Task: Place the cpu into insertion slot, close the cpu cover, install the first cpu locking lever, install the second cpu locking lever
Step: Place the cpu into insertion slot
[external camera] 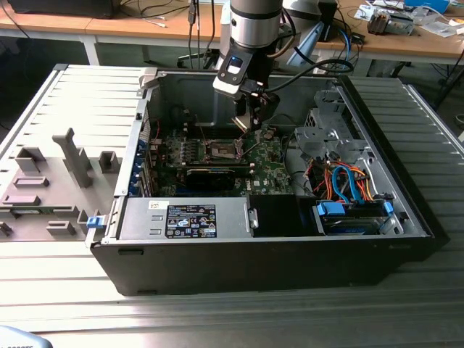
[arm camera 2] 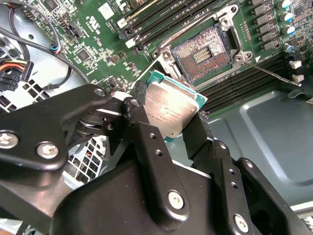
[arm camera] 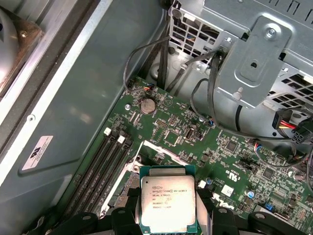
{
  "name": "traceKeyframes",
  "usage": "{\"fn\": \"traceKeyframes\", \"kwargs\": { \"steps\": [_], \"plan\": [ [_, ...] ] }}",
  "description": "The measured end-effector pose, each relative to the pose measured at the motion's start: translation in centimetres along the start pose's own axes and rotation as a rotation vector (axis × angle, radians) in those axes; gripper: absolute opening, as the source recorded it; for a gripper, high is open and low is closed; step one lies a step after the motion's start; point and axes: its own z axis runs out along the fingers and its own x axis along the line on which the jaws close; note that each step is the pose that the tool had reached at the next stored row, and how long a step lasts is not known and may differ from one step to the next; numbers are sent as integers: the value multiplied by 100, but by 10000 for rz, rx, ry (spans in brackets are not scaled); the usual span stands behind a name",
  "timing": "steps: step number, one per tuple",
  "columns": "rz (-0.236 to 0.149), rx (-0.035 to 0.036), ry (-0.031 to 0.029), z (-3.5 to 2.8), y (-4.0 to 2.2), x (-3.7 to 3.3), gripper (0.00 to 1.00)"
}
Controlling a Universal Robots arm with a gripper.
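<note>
We count one cpu (arm camera 2: 172,108), one insertion slot (arm camera 2: 205,53) and one gripper (arm camera 2: 166,120) with two black fingers (arm camera 2: 142,127). The fingers are clamped on opposite edges of the cpu, which is held tilted, clear of the green board. The slot lies uncovered, contacts exposed, just beyond the cpu. The gripper hangs inside the computer case (external camera: 290,261), apparently slightly toward the exterior view's right of the slot.
</note>
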Motion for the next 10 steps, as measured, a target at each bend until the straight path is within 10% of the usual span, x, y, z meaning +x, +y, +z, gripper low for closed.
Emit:
{"fn": "traceKeyframes", "kwargs": {
  "steps": [10],
  "plan": [
    [64, -1, -5, 0, 0, 0, 54]
  ]
}}
